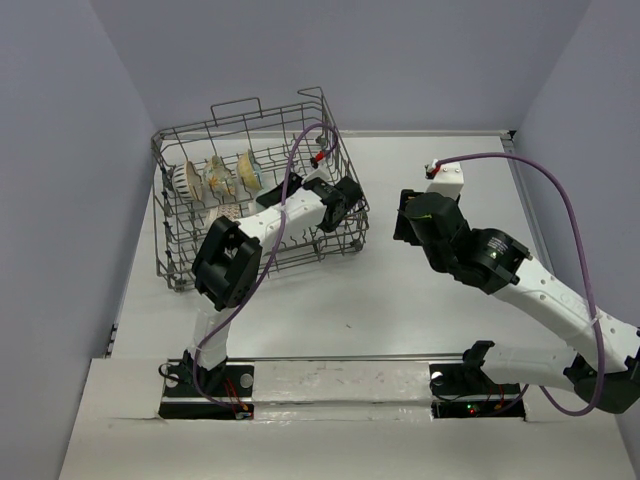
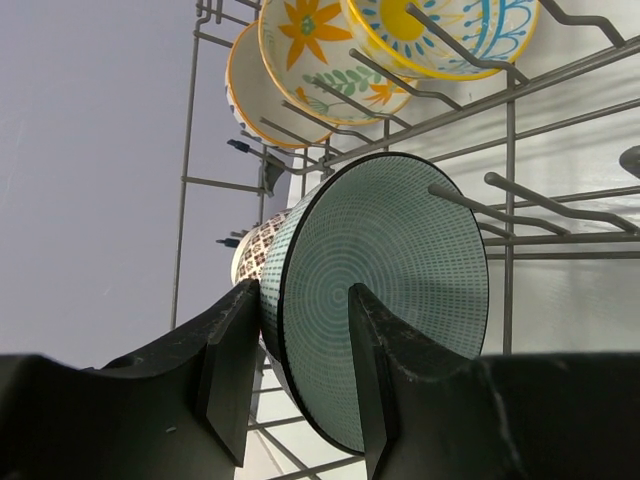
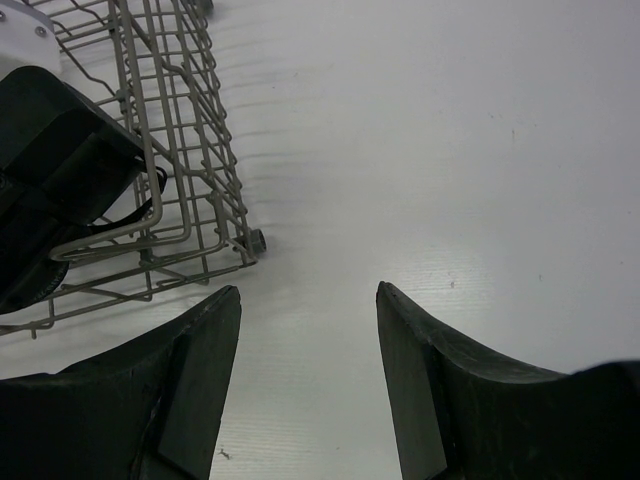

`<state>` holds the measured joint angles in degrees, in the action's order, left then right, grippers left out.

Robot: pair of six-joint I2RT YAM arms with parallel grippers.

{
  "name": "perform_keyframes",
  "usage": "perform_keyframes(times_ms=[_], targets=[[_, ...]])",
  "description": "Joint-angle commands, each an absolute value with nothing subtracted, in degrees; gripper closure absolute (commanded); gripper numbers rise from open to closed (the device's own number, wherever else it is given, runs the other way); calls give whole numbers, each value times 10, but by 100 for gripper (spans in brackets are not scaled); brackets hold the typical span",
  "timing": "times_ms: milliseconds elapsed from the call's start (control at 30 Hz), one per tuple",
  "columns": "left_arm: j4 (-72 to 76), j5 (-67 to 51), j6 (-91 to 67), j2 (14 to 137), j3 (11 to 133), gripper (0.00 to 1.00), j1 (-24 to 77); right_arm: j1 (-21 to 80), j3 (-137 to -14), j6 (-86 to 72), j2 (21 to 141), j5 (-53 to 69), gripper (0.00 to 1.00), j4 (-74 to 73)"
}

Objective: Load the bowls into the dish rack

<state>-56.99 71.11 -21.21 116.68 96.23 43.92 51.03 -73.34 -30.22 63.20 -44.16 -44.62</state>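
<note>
Left wrist: left claw (image 2: 300, 300) straddles teal bowl (image 2: 410, 280) rim, pinching or slack cannot tell; bowl edgewise inside rack (image 2: 510, 200), mouth toward claw.

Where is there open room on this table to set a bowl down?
Bare table lies right of the dish rack, under the open right gripper, and in front of the rack toward the near edge. Inside the rack it is crowded: bowls stand along its left side, and the left gripper holds the teal bowl among tines.
</note>
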Motion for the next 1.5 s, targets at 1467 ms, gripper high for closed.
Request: perform_keyframes(times_ms=[1467], targets=[[-471,584,-180,1007,939,29,480,512,-773,-300,650,-454,38,-443]])
